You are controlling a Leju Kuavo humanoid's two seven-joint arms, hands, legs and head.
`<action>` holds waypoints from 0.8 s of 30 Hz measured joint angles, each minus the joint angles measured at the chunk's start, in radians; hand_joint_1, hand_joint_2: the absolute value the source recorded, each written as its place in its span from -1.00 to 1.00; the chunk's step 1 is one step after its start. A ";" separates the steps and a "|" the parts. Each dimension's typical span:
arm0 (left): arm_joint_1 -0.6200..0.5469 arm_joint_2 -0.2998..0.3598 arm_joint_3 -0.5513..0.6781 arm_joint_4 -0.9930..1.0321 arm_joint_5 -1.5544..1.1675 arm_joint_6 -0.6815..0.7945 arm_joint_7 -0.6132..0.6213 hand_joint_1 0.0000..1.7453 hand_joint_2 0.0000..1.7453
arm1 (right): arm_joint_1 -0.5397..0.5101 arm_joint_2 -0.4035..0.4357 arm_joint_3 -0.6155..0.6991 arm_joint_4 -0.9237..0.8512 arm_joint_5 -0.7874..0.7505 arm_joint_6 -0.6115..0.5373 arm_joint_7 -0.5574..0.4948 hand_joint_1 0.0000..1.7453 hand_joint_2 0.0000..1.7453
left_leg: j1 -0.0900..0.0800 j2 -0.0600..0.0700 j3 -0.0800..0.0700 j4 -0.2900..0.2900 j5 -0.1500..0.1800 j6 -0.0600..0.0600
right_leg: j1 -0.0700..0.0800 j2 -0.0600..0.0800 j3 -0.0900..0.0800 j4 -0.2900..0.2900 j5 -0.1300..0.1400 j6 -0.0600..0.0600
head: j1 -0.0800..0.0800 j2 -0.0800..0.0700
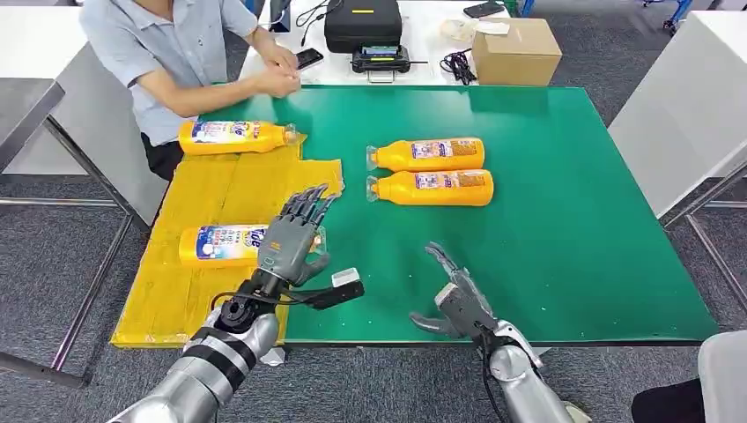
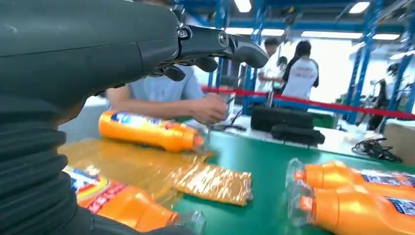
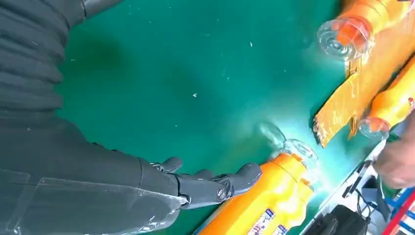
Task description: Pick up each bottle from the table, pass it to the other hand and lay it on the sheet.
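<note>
I see a person point(image 1: 189, 53) sitting past my left hand point(image 1: 291, 240), arms resting on the table edge. Behind them sit a black case point(image 1: 362, 24) and a cardboard box point(image 1: 516, 51). The table point(image 1: 573, 220) is green, with grey floor around it. My left hand hovers with fingers apart, holding nothing, right over the cap end of a bottle point(image 1: 222, 244) lying on the yellow sheet point(image 1: 220, 189). Another bottle point(image 1: 236, 137) lies farther ahead on the sheet. My right hand point(image 1: 458, 300) is apart too, empty. Two bottles point(image 1: 429, 155) point(image 1: 433, 187) lie ahead of it, side by side. All lie sideways; the sheet ones' caps point right, the others' left.
</note>
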 measured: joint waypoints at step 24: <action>0.298 -0.067 -0.076 -0.441 1.022 -0.161 -0.317 -1.00 1.00 | 0.194 0.021 -0.096 -0.293 0.481 -0.638 0.082 -1.00 1.00 | 0.000 0.000 -0.003 0.000 -0.001 0.000 | 0.000 0.000 -0.003 0.000 0.000 0.000 | 0.000 0.000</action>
